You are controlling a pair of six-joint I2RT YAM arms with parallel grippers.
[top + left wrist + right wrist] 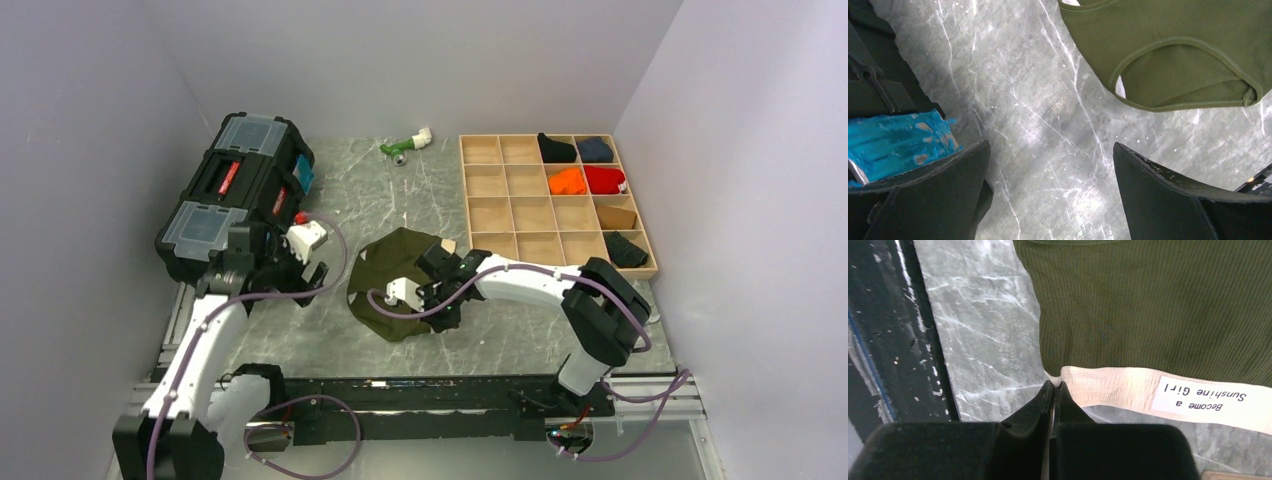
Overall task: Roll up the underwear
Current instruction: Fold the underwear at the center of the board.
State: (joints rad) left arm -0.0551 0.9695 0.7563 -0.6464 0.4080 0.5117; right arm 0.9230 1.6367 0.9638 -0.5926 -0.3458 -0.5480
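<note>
- Plainly, the underwear [392, 280] lies spread on the desk [350, 195] about midway between the two arms. The toolbox [240, 190] is to its left and the wooden tray [463, 195] is near it on the right.
- The right claw [440, 308] is pressed together at the near corner of the cream waistband [1118, 387]. It looks to have only a thin nip of that corner.
- The left claw [305, 275] hangs spread wide over bare desk beside the toolbox, near the garment but apart from it, gripping nothing.
- What could go wrong, to my eye: so small a bite may slip free once the arm pulls, and the roll would never begin.
- With nothing pinning the far side, the whole cloth may slide along the smooth stone instead of turning over itself, or bunch into a lopsided wad.
- A sweep toward the tray could catch its rim, since it sits that close.
- Only the right wrist view shows the pinch itself and the label [1205, 394] on the waistband; from above, the arm covers that corner.
- Only the left wrist view shows the leg opening [1178, 80] with its hem lying flat, and the blue latch [898, 140] of the toolbox beside one finger.
- Only the overhead view gives the layout: both arms, garment, tray and toolbox together.
</note>
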